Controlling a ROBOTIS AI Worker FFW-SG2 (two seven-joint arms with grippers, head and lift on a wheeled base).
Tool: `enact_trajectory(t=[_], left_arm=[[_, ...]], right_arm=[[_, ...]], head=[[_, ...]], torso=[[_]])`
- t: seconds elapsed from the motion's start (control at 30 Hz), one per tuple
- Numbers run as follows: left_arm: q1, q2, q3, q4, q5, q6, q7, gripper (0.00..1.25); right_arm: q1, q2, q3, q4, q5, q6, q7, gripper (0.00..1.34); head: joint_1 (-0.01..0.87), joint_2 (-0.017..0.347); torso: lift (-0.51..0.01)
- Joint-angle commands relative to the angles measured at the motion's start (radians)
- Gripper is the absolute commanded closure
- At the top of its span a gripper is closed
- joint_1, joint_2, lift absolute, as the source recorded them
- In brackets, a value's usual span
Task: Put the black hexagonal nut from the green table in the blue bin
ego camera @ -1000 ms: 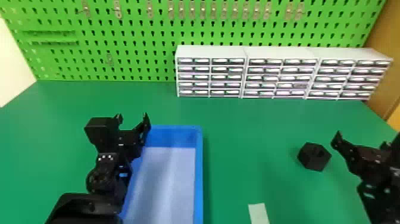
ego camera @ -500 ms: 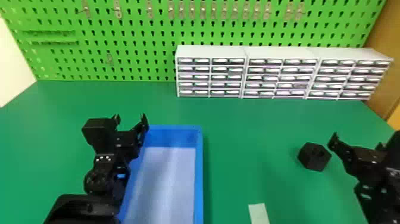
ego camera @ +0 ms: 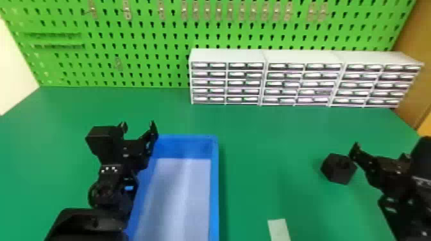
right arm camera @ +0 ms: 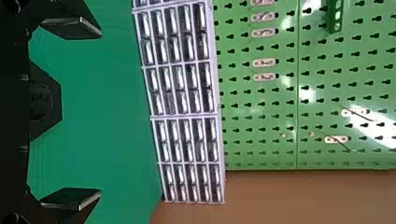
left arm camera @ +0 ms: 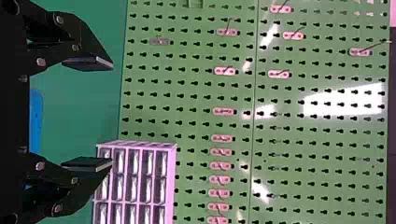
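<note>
So I'm running this rig remotely, and my right gripper (ego camera: 380,153) is just to the right of the black hexagonal nut (ego camera: 338,168) in the head view. Its fingers are spread wide with nothing pinched between the tips. One fingertip is right by the nut's edge, but I honestly can't tell if they're touching. From the right gripper's (right arm camera: 100,112) own wrist cam, I've got the nut between the two fingers, back toward the palm and partly hidden by the gripper body.

The nut is sitting on the green table (ego camera: 256,137), well to the right of the blue bin (ego camera: 214,192). My left gripper (ego camera: 138,127) is over by the bin's left side near its far corner, fingers also wide apart, holding nothing.

Behind all that I've got white drawer units (ego camera: 227,57) along the back, up against a green pegboard (ego camera: 144,29), plus a pale strip (ego camera: 278,229) lying between bin and nut, closer to me.
</note>
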Motion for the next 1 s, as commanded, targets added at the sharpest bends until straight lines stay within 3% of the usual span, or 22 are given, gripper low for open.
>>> enact_trajectory(t=[0.0, 0.3, 0.97], left_arm=[[0.001, -0.003, 0.002, 0.000, 0.000, -0.002, 0.000, 0.52], [-0.003, -0.003, 0.007, 0.000, -0.005, -0.002, 0.001, 0.52], [-0.002, 0.000, 0.013, 0.000, -0.006, -0.002, 0.001, 0.52]], right_arm=[[-0.010, -0.014, 0.014, -0.019, -0.013, 0.057, 0.000, 0.11], [-0.030, -0.051, 0.047, -0.041, -0.048, 0.175, 0.017, 0.11], [-0.084, -0.062, 0.042, -0.078, -0.050, 0.490, 0.107, 0.11]], head=[[0.657, 0.057], [0.657, 0.057], [0.657, 0.057]], torso=[[-0.095], [-0.095], [-0.095]])
